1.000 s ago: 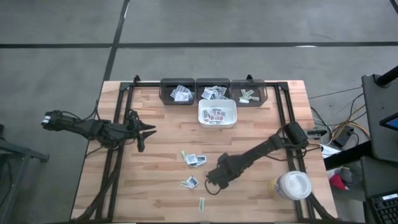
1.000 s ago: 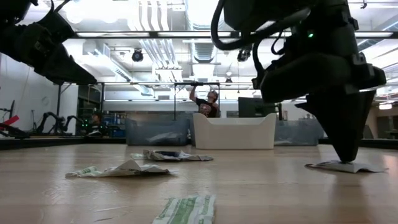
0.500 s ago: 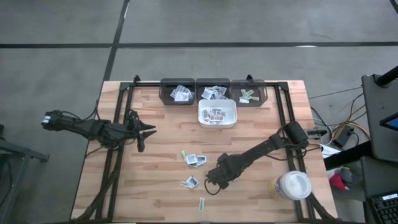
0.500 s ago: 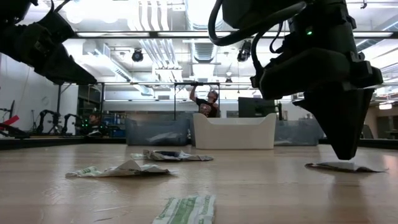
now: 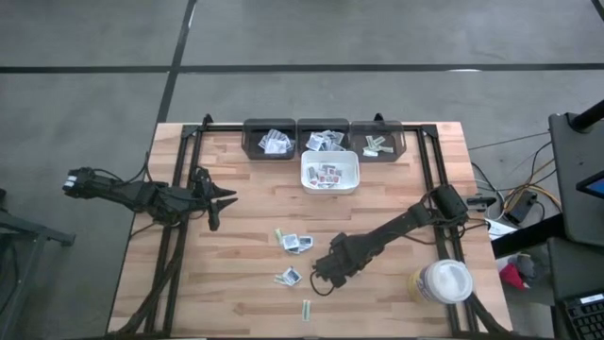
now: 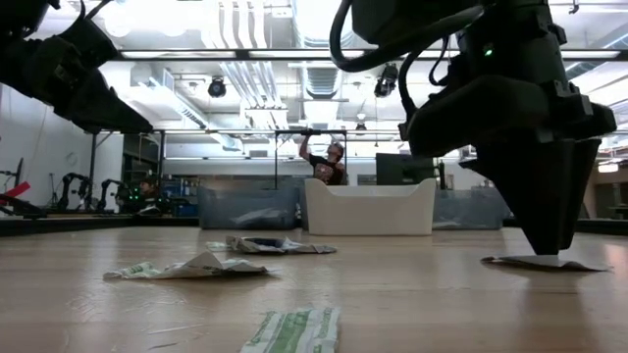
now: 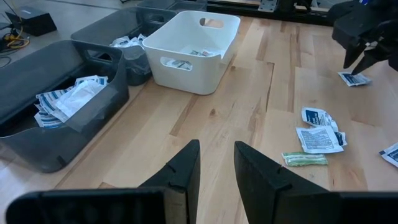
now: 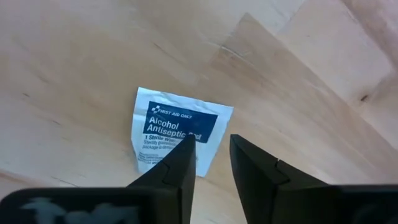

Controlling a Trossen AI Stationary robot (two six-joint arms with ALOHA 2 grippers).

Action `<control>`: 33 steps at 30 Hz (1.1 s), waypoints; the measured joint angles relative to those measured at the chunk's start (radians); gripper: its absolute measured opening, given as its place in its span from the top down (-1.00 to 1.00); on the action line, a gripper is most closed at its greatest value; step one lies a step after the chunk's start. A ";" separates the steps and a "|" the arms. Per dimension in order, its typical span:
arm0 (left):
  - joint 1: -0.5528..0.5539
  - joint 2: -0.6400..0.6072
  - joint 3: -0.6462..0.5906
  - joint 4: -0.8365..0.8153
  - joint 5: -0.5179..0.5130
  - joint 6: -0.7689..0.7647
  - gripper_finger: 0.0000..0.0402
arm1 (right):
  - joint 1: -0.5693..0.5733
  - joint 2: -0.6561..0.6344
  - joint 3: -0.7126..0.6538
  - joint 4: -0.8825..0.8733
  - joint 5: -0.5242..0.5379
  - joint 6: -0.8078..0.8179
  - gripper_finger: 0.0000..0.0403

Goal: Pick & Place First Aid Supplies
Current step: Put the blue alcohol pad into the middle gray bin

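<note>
An alcohol antiseptic packet (image 8: 168, 124), white with a blue label, lies flat on the wood table, right of centre. My right gripper (image 8: 208, 149) points straight down over its edge, fingers open. The low view shows those fingers (image 6: 548, 245) just above the packet (image 6: 579, 264). More first aid supplies lie loose near the table's middle: two packets (image 5: 293, 242), one packet (image 5: 291, 277) and two narrow strips (image 5: 279, 233) (image 5: 306, 308). My left gripper (image 5: 219, 200) waits open above the table's left side. My right gripper comes at the packet's near edge (image 8: 186, 163) from above, pointing down. I cannot tell whether its fingertips touch it. The packet lies flat on the table.
A white tray (image 5: 351, 179) holding packets stands at the far centre. Behind it is a row of three dark bins (image 5: 271, 127) holding more supplies. A round white-lidded jar (image 5: 444, 281) stands at the near right. Black frame rails (image 5: 179, 189) run along both sides.
My right gripper has opened: its fingertips made one narrow point on the packet a second ago and now stand apart. It has stayed in place, and the packet still lies flat on the table.
</note>
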 joint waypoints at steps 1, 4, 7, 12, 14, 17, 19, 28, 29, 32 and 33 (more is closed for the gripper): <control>0.000 0.000 0.000 0.000 0.000 0.000 0.53 | 0.000 0.000 -0.006 0.014 -0.001 0.003 0.51; 0.000 0.000 0.000 0.000 0.000 0.000 0.53 | 0.000 0.011 -0.017 0.057 -0.010 0.003 0.49; 0.000 0.000 0.000 0.000 0.000 0.000 0.53 | -0.001 0.035 -0.017 0.075 -0.034 -0.001 0.50; 0.000 0.009 0.000 0.001 0.000 -0.001 0.53 | -0.003 0.066 -0.015 0.082 -0.084 -0.007 0.58; 0.000 0.009 0.000 0.000 0.000 -0.001 0.53 | -0.002 0.068 -0.015 0.086 -0.085 -0.008 0.66; 0.000 0.009 0.000 0.001 0.000 -0.001 0.53 | -0.002 0.065 -0.015 0.087 -0.085 -0.011 0.79; 0.000 0.009 0.000 0.001 0.000 -0.001 0.53 | -0.001 0.065 -0.016 0.087 -0.085 -0.019 0.88; 0.000 0.010 0.000 0.001 0.000 0.000 0.53 | -0.012 0.023 -0.022 0.075 -0.086 -0.108 0.96; 0.000 0.010 0.000 0.001 0.000 0.000 0.53 | -0.017 0.009 -0.024 0.075 -0.084 -0.128 0.96; 0.000 0.010 0.000 0.001 0.000 0.000 0.53 | -0.035 -0.032 -0.030 0.083 -0.066 -0.240 0.96; 0.000 0.010 0.000 0.001 -0.001 0.000 0.53 | -0.044 -0.054 -0.029 0.097 -0.051 -0.290 0.96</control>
